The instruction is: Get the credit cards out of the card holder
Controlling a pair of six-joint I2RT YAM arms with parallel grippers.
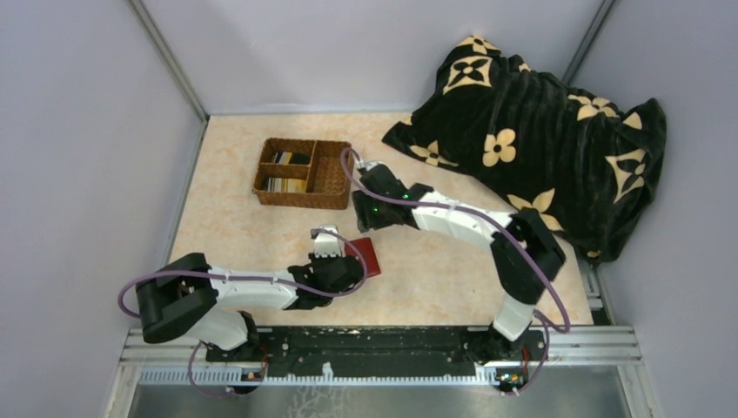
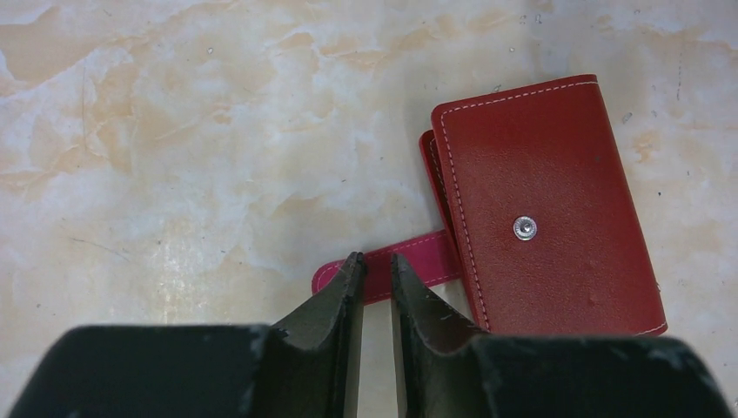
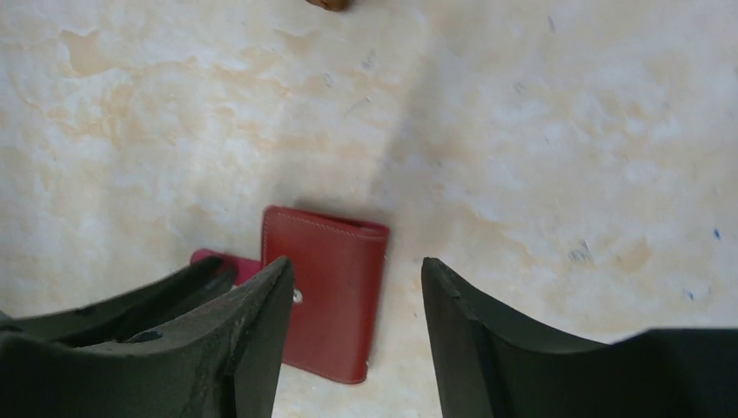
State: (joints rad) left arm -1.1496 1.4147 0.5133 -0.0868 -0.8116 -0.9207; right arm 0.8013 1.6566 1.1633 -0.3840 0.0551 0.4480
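The red card holder [image 1: 367,256] lies closed and flat on the table, its snap tab [image 2: 418,261] unfastened and sticking out sideways. My left gripper [image 2: 374,259] hovers with its tips right over the tab, jaws all but shut with a thin gap, holding nothing; it also shows in the top view [image 1: 338,250]. My right gripper [image 3: 355,261] is open and empty above the table, with the card holder [image 3: 335,287] below it, and stands by the front right corner of the basket [image 1: 362,218]. Several credit cards [image 1: 289,171] lie in the basket's left compartments.
The brown wicker divided basket [image 1: 300,199] stands at the back left of the table; its edge [image 3: 329,3] shows at the top of the right wrist view. A black blanket with cream flowers [image 1: 540,131] is heaped at the back right. Grey walls enclose the table.
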